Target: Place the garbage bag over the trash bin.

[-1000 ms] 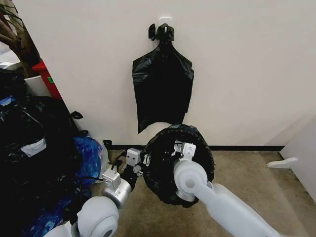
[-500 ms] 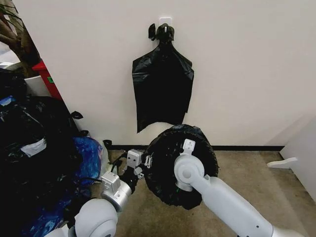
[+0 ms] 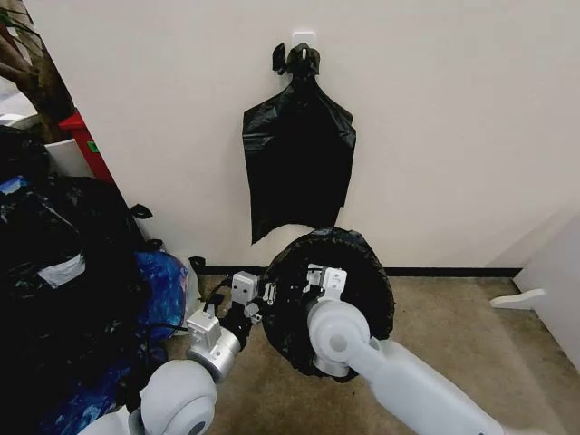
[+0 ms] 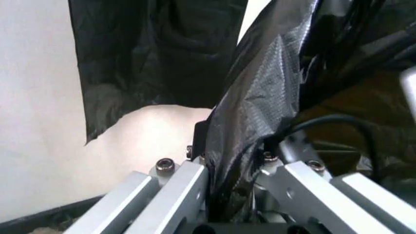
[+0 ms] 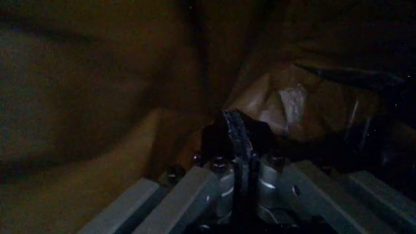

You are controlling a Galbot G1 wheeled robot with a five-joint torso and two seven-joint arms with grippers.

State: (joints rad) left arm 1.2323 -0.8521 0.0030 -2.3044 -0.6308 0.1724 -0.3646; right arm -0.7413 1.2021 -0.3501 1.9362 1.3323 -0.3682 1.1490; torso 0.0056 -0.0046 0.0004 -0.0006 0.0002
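Fingers of the left gripper [image 4: 227, 195] are clamping the garbage bag [image 3: 349, 263] edge at 9 o'clock of its mouth; right gripper [image 5: 237, 146] is pinching film inside, well below the lip. Trash bin not discernible. Keeping both pinches tight while moving the right gripper inside the bag

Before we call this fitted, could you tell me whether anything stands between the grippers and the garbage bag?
Nothing visible does. The left gripper is shut on the garbage bag at its outer edge, and the right gripper is shut on a fold of it from inside.
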